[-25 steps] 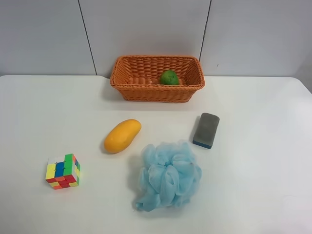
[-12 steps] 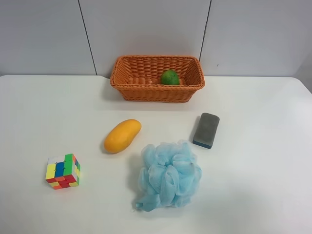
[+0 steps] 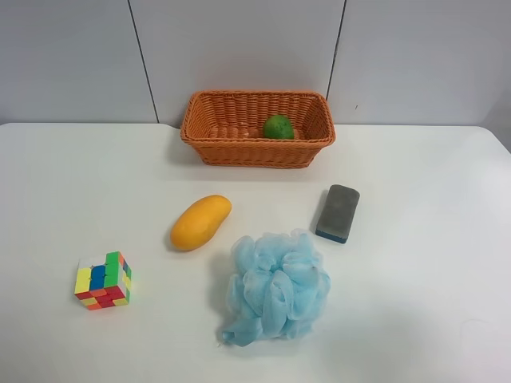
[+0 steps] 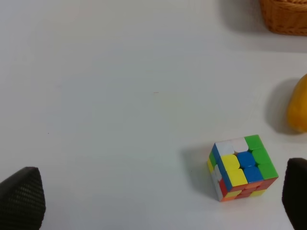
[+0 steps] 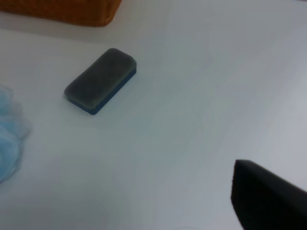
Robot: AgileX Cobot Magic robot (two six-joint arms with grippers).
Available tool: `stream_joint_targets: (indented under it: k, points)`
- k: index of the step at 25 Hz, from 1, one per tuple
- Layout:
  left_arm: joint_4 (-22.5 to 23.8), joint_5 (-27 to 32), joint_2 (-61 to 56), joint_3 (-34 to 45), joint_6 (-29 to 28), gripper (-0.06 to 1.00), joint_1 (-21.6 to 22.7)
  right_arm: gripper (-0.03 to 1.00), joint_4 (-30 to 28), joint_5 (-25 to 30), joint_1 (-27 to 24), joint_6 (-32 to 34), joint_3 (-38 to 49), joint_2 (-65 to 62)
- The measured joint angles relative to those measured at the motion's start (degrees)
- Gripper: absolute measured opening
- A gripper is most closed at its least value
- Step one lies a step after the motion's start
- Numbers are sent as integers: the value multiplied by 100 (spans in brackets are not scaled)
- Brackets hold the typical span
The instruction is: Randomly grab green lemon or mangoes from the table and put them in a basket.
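- While neither arm showed in the high view, the left gripper (image 4: 158, 201) appeared in its own wrist view as two dark fingertips (image 4: 21, 196) set far apart, so it was spread wide and held nothing.
- A puzzle cube (image 4: 242, 167) stood on the table (image 4: 120, 86) between those fingertips, nearer one of them, and touched neither.
- Beyond the cube from the left gripper lay the mango (image 4: 298, 105), only its yellow-orange edge showing there, and farther off a corner of the basket (image 4: 285, 17).
- Of the right gripper, only one dark fingertip (image 5: 268, 196) showed in its wrist view, so I could not tell whether it was spread or pressed together.
- A gray sponge (image 5: 100, 80) with a blue base lay flat on the table well ahead of that fingertip, apart from it.
- To one side of the sponge was the edge of a light blue bath pouf (image 5: 8, 139), and past the sponge the basket's wicker wall.
- Seen from the high camera, the green lemon (image 3: 278, 126) sat inside the basket (image 3: 257, 152), toward one end of it, by the near wall.
- The mango (image 3: 200, 222) lay on its side on the bare table (image 3: 431, 303), in front of the basket and apart from it.
- It lay between the cube (image 3: 104, 280) and the pouf (image 3: 275, 286), touching neither.
- The sponge (image 3: 338, 212) lay near the pouf, clear of it.
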Motion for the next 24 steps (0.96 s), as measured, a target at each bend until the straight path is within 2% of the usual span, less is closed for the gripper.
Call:
stream_joint_targets:
  k: [3,9,13,24]
  points:
    - [0,0,0,0,0,99,0,97,0,0,-105,0,0,0]
    - [0,0,0,0,0,99,0,97,0,0,-1117,0,0,0]
    - [5,0,0,0,0,99,0,97,0,0,-1579,0,0,0]
    - [5,0,0,0,0,99,0,97,0,0,-1693,0,0,0]
